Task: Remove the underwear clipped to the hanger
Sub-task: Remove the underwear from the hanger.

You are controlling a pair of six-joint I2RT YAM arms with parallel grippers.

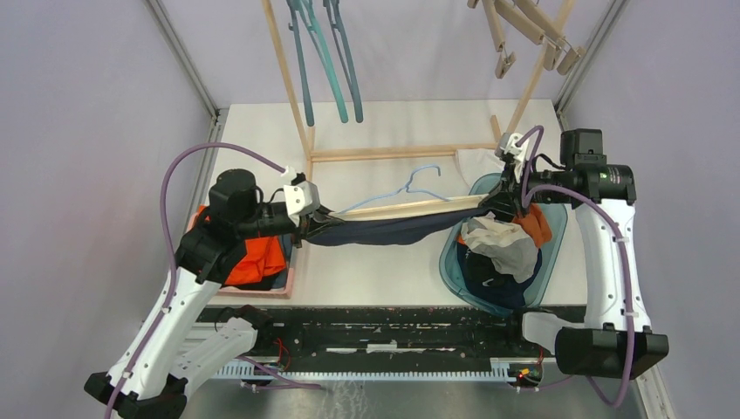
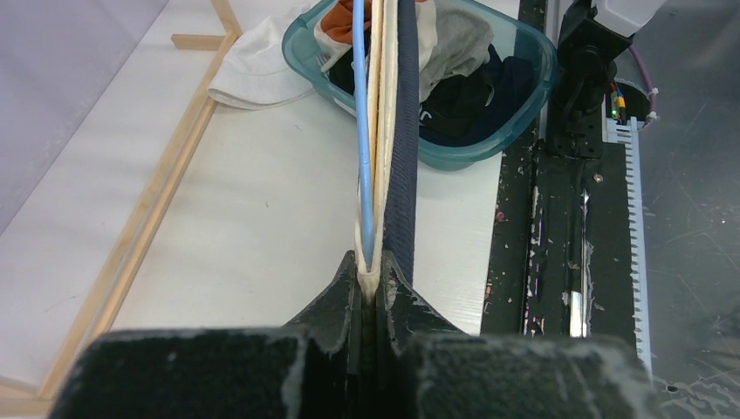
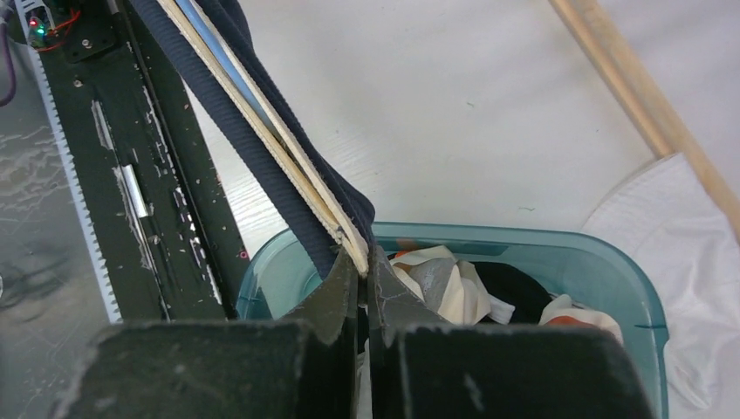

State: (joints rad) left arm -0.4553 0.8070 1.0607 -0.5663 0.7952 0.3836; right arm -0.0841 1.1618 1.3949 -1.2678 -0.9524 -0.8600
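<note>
Navy underwear (image 1: 384, 232) with a cream waistband (image 1: 410, 208) is stretched taut between my two grippers, above the table. A light blue hanger (image 1: 417, 185) lies along the waistband, its hook rising behind it. My left gripper (image 1: 307, 223) is shut on the waistband's left end; its wrist view shows the gripper (image 2: 375, 266) pinching cream band beside the hanger (image 2: 362, 131) and the navy cloth (image 2: 401, 175). My right gripper (image 1: 499, 202) is shut on the right end (image 3: 362, 257), over the basin, with the navy cloth (image 3: 262, 170) running away from it.
A teal basin (image 1: 449, 262) at the right holds several other garments in grey, cream, orange and black. A white cloth (image 1: 476, 161) lies behind it. A wooden rack (image 1: 393, 153) with teal hangers (image 1: 327, 61) stands at the back. An orange cloth (image 1: 262, 262) sits under the left arm.
</note>
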